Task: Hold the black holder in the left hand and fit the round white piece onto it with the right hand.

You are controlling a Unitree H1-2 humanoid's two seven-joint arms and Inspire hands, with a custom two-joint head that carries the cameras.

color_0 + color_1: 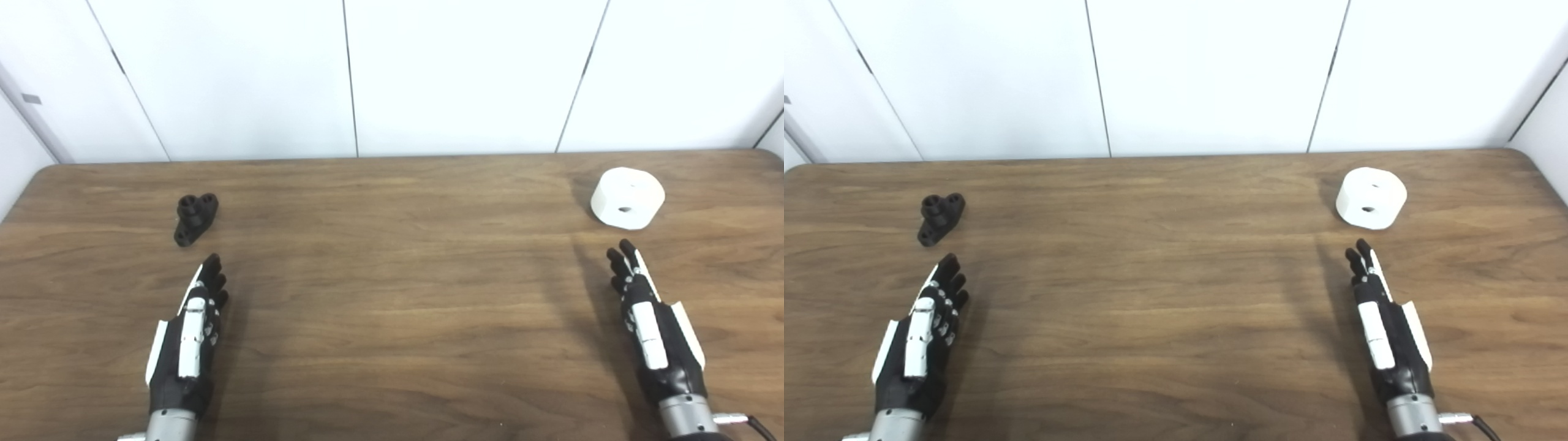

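Note:
A small black holder point(196, 218) lies on the wooden table point(392, 294) at the far left. A round white piece point(627, 198) with a hole in its side sits at the far right. My left hand point(193, 327) hovers just short of the holder, fingers stretched out, holding nothing. Over on the right, my right hand point(646, 318) points toward the white piece from a little in front of it, fingers straight and apart from it. Neither hand touches its object.
White wall panels point(392, 73) rise right behind the table's far edge. The table's rounded corners show at the back left and back right. Bare wood lies between the two hands.

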